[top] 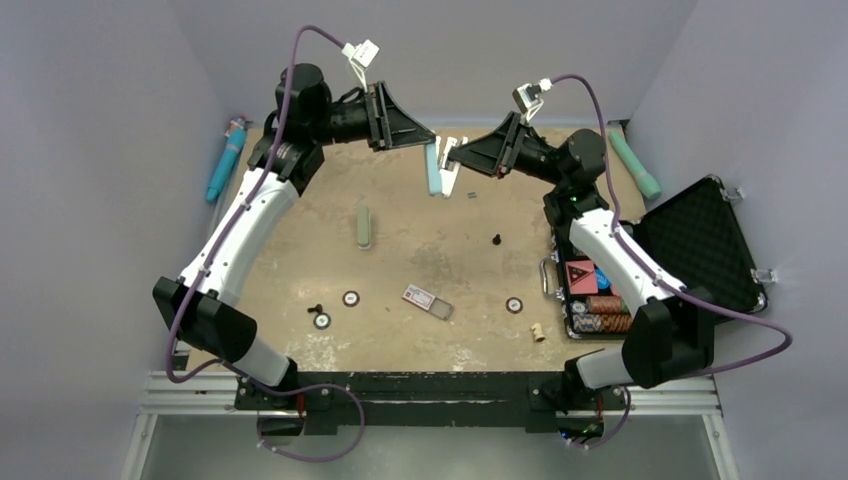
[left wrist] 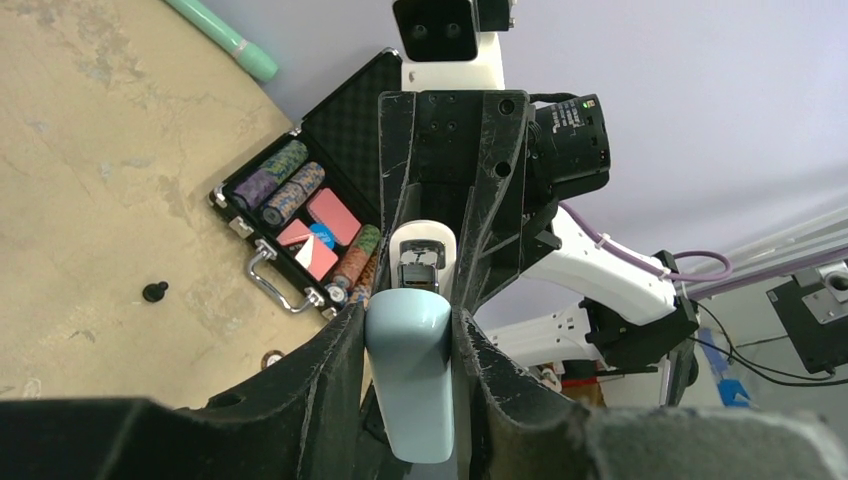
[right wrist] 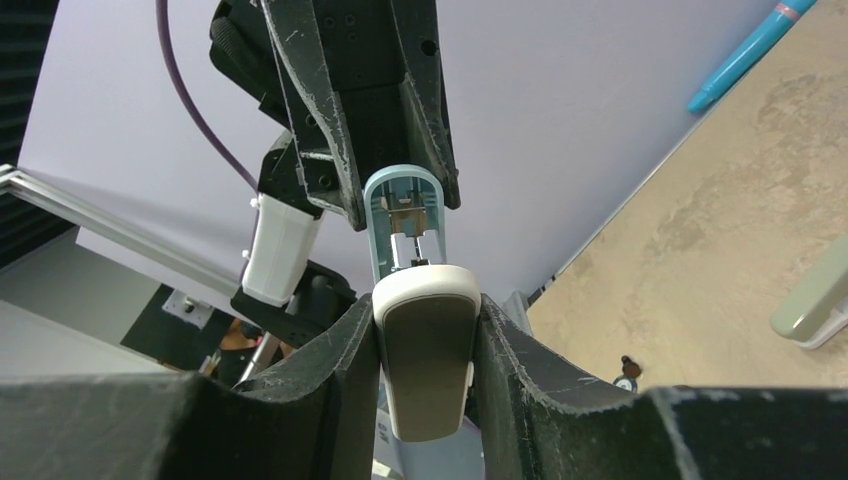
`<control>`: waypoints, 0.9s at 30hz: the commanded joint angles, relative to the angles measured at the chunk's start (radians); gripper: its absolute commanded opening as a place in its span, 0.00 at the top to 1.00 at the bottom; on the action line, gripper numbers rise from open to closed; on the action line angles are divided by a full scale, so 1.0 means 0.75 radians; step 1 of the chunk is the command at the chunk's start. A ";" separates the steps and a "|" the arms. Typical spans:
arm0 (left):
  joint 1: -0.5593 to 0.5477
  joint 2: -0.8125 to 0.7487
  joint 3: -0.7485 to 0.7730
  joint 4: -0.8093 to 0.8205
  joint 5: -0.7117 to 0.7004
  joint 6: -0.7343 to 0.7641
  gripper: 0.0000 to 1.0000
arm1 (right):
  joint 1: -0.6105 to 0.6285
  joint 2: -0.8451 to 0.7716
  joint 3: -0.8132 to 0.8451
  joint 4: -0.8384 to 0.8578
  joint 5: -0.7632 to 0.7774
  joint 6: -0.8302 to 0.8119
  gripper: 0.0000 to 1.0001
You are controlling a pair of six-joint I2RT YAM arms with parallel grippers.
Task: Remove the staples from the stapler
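**Over the far middle of the table [top: 420,255], an opened stapler [top: 434,172] held by both arms**

Above the sandy tabletop, the left gripper [top: 431,146] is clenched on the stapler's pale-blue top half, its fingers [left wrist: 330,370] pressed flat against both sides. The right gripper [top: 449,153] is clamped the same way on the white-and-grey base half. The two halves stand apart at an angle, with bare metal showing in the channel between them. The staples [top: 470,193], a tiny dark-grey strip, show just right of the blue half's lower end, apart from the stapler. They lie on the table.

Print on the small pink-labelled card [top: 428,300] is too small to read. A red card with a dark triangle sits in the open black case [top: 700,245] beside stacked chips.

Both grippers hang close to the back wall. A grey-green bar [top: 363,227] lies nearer on the left and a black peg [top: 496,239] nearer on the right. Each is well apart from the fingers, with bare surface between.
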 commanded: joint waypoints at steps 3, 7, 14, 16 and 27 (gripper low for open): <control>-0.012 -0.032 -0.008 -0.069 -0.027 0.036 1.00 | 0.001 -0.022 0.011 0.060 0.072 0.057 1.00; -0.012 -0.057 -0.085 -0.100 -0.105 -0.015 1.00 | -0.014 -0.041 -0.034 -0.014 0.156 0.068 1.00; 0.001 -0.119 -0.197 -0.225 -0.224 -0.061 1.00 | -0.075 -0.081 -0.151 -0.132 0.259 0.112 1.00; 0.001 -0.117 -0.223 -0.251 -0.232 -0.096 1.00 | -0.076 -0.082 -0.164 -0.195 0.293 0.101 1.00; 0.001 -0.113 -0.516 -0.216 -0.314 -0.336 1.00 | -0.085 -0.033 -0.275 -0.299 0.422 0.208 1.00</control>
